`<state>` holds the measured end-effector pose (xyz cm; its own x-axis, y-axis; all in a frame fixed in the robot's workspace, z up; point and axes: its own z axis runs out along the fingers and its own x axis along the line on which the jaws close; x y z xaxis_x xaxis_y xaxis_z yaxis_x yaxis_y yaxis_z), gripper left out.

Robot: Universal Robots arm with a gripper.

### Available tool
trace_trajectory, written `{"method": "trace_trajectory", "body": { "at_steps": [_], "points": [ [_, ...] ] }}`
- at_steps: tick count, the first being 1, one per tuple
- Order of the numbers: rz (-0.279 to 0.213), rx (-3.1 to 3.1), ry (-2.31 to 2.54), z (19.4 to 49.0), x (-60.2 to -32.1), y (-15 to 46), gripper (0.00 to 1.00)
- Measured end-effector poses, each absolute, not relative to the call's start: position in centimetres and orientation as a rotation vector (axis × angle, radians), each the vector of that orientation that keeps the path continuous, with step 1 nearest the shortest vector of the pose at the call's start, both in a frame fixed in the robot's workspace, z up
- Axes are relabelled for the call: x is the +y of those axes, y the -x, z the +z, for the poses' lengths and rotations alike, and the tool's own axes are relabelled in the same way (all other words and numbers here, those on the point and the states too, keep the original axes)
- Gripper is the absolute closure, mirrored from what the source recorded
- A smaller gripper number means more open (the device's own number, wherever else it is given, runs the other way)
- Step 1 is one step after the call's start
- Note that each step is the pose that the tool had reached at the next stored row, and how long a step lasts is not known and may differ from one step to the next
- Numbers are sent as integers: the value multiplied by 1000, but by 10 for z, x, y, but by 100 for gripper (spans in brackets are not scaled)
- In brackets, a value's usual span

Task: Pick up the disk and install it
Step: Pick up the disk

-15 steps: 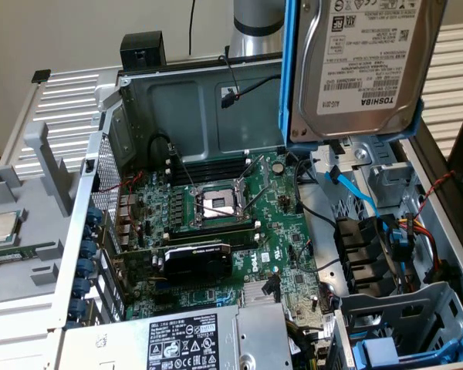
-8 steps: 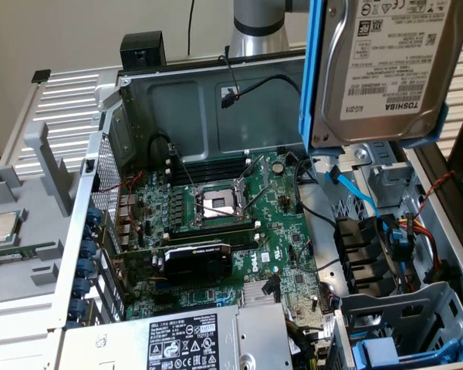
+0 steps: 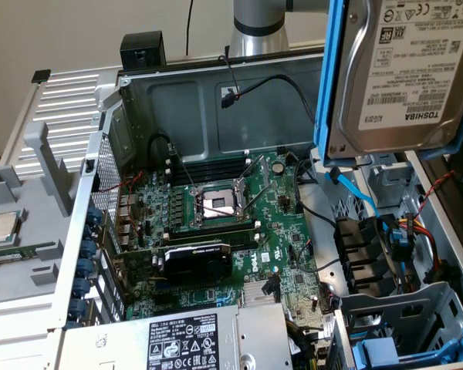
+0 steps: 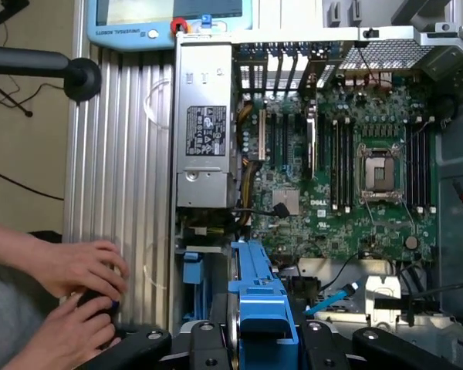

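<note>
We see black gripper [image 4: 264, 343] clamping silver-grey rectangular disk in blue plastic frame [image 3: 401, 69], above open grey metal computer case [image 3: 185, 116].

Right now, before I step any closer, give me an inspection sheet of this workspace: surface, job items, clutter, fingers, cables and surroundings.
surface: ribbed grey bench carrying the open computer case, motherboard exposed, processor socket empty.
job's things: the disk in its blue carrier, held in the air over the case, label showing.
clutter: small silver chip lying outside the case, at the exterior view's left.
fingers: closed on the disk's blue carrier.
cables: blue cable and loose black cable inside the case.
surroundings: a person's hands at the bench's edge; a teach pendant nearby.
</note>
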<state>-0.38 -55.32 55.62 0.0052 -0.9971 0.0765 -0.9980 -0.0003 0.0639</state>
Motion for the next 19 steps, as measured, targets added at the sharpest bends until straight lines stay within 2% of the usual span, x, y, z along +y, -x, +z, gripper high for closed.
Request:
{"method": "trace_trajectory", "body": {
  "at_steps": [19],
  "points": [
    [11, -2154, -2156, 554, -585, -23, 63]
  ]
}}
